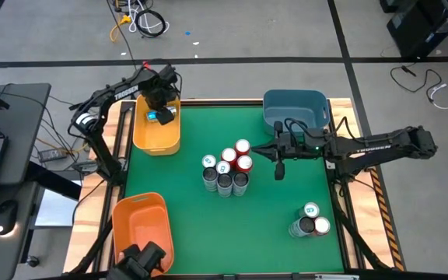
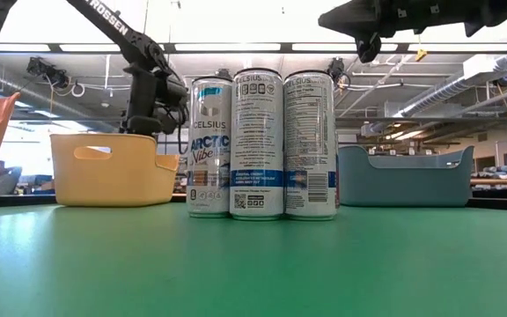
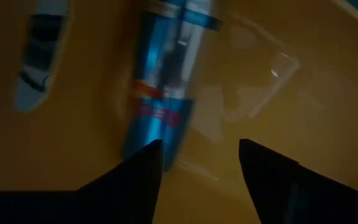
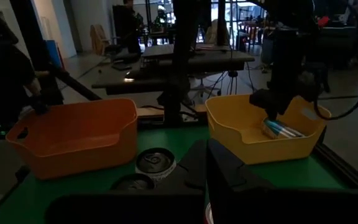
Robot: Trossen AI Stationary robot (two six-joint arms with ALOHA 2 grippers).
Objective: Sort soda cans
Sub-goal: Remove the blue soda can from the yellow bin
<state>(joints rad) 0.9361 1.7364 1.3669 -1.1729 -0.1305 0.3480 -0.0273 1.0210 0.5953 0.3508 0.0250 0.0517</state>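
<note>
Blue soda can (image 3: 160, 99) lying on its side inside yellow bin (image 1: 156, 134), directly below left gripper (image 1: 160, 99); fingers (image 3: 135, 180) spread, holding nothing. Cluster of 8 upright soda cans (image 1: 226, 169) at mid-table, just beside right gripper (image 1: 280, 155), toward the left arm; finger state indeterminate. 3 more cans (image 1: 310, 221) near table edge. Blue bin (image 1: 295, 109) behind right gripper.
</note>
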